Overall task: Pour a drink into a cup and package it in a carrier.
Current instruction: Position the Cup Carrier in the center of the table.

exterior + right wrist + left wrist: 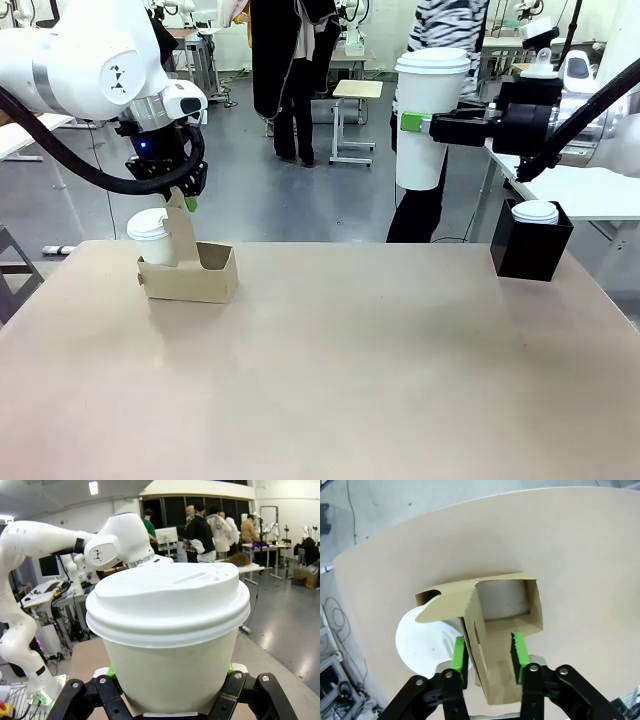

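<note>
Left gripper (489, 647): The jaws are set half-closed astride the handle panel (482, 630) of the carrier (195, 275). The pads (460, 655) do not yet press on the cardboard.
Right gripper (422, 123): It is clamped on the held cup (432, 110), which is lidded and carried upright, raised high, right of centre and well apart from the carrier.
Carrier position: It is set on the left part of the counter (350, 370). The seated cup (152, 235) is lodged in its left slot, and the right slot (215, 258) is left vacant.
Risk, slip: If the thin panel is pinched off-centre or too lightly, it is likely to be bent or pulled free.
Risk, tilt: If the carrier is lifted while it is loaded on one side, it is likely to be tipped towards the seated cup.
Risk, collision: If the held cup is brought to the vacant slot while the left gripper is parked over the panel, the two arms may be brought into contact.
Risk, crush: If too much force is applied, the paper wall may be dented and the lid popped.
Count, grippers: two.
Count, lidded cups: two are confirmed. A third white lid (536, 211) is seen in the black box (530, 250).
Count, carriers: one.
Count, black boxes: one.
</note>
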### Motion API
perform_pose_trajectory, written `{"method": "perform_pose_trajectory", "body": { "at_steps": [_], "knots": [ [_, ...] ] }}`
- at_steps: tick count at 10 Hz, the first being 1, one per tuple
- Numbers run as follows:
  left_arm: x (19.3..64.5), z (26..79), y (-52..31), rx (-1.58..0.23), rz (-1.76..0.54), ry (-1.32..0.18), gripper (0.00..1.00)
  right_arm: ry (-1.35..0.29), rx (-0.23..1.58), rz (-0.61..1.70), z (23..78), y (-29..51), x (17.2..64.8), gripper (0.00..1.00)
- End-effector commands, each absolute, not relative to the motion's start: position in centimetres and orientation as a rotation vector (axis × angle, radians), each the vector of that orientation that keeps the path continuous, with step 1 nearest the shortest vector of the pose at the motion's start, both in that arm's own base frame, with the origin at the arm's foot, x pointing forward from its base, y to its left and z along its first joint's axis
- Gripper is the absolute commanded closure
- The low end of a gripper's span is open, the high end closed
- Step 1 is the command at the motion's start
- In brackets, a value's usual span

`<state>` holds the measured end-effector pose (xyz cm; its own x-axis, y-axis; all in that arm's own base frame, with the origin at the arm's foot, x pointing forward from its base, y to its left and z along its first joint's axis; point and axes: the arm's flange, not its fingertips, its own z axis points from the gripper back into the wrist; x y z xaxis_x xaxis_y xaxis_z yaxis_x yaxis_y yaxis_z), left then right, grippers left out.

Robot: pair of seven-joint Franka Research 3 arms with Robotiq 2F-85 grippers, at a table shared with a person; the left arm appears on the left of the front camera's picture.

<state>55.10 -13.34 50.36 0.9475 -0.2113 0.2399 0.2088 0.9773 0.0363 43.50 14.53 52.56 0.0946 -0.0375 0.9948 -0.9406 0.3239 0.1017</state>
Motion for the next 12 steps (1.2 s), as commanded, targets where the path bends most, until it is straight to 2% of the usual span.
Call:
{"method": "perform_pose_trajectory", "body": {
  "at_steps": [1, 6, 7, 8, 10, 11, 12],
  "knots": [
    [55.3, 50.6, -13.5, 0.047, -0.171, -0.242, 1.0, -1.297, 1.032, 0.888, 52.9, 14.8, 43.7, 0.2],
    [55.7, 50.4, -13.2, 0.074, -0.116, -0.245, 1.0, -1.297, 1.032, 0.888, 52.9, 14.8, 43.7, 0.2],
    [56.0, 50.2, -13.0, 0.065, -0.13, -0.146, 1.0, -1.297, 1.032, 0.888, 52.9, 14.8, 43.7, 0.2],
    [55.1, 50.3, -13.2, 0.04, -0.162, -0.244, 1.0, -1.297, 1.032, 0.888, 52.9, 14.8, 43.7, 0.2],
    [55.2, 50.1, -13.1, 0.045, -0.154, -0.215, 0.98, -1.297, 1.032, 0.888, 52.9, 14.8, 43.7, 0.2],
    [55.0, 50.4, -12.6, -0.057, -0.183, -0.217, 0.98, -1.297, 1.032, 0.888, 52.9, 14.8, 43.7, 0.2],
    [53.9, 51.5, -12.9, -0.075, -0.198, -0.244, 0.98, -1.297, 1.032, 0.888, 52.9, 14.8, 43.7, 0.2]
  ]
}}
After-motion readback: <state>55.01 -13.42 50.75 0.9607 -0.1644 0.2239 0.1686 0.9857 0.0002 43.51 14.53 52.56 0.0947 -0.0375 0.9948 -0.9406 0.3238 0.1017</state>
